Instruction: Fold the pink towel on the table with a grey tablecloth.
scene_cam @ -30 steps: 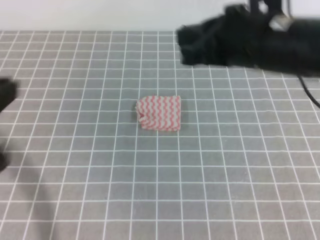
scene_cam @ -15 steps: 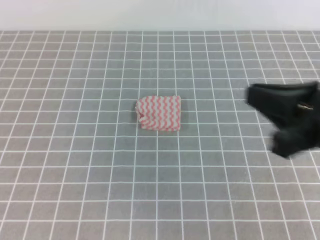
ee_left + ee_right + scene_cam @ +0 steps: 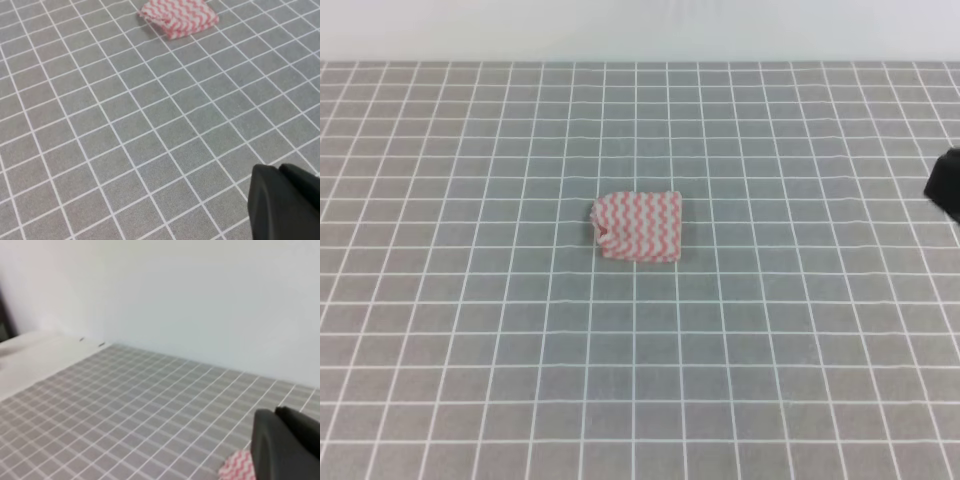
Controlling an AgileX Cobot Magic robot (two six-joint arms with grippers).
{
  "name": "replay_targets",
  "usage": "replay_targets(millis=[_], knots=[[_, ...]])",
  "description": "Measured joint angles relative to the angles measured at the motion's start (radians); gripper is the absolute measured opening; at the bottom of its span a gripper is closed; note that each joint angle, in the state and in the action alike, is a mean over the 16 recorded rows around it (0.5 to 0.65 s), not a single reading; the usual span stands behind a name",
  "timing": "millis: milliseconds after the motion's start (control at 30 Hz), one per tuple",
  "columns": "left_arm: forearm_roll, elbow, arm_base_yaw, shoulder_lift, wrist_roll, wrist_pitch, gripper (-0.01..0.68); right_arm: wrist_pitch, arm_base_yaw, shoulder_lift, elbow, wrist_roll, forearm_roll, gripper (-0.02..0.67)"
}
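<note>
The pink towel (image 3: 638,227) lies folded into a small rectangle near the middle of the table with a grey tablecloth (image 3: 470,340), and nothing touches it. It also shows at the top of the left wrist view as the pink towel (image 3: 179,17). My left gripper (image 3: 279,169) is far from it, fingers pressed together and empty. My right gripper (image 3: 275,411) is likewise shut and empty, with a corner of the towel (image 3: 239,466) beside it. In the exterior high view only a black bit of the right arm (image 3: 946,187) shows at the right edge.
A white wall (image 3: 200,290) rises behind the table's far edge. A bare white surface (image 3: 30,360) borders the cloth on the left of the right wrist view.
The right arm swung from the back right down to the right edge and is nearly out of view. The left arm left the left edge. The towel stayed put.
</note>
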Motion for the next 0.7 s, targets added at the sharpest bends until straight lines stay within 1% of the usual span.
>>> replay_targets(millis=[233, 367, 533, 700], knots=[[0.000, 0.000, 0.000, -0.001, 0.000, 0.002, -0.002, 0.108, 0.000, -0.002, 0.000, 0.001, -0.005, -0.017], [0.000, 0.000, 0.000, -0.001, 0.000, 0.002, -0.002, 0.176, 0.000, 0.000, 0.008, 0.008, -0.057, -0.017], [0.000, 0.001, 0.000, 0.001, 0.000, 0.000, -0.002, 0.191, 0.000, -0.020, 0.040, 0.074, -0.218, -0.017], [0.000, 0.001, 0.000, 0.000, 0.000, 0.001, -0.002, 0.169, -0.007, -0.076, 0.108, 0.221, -0.458, -0.017]])
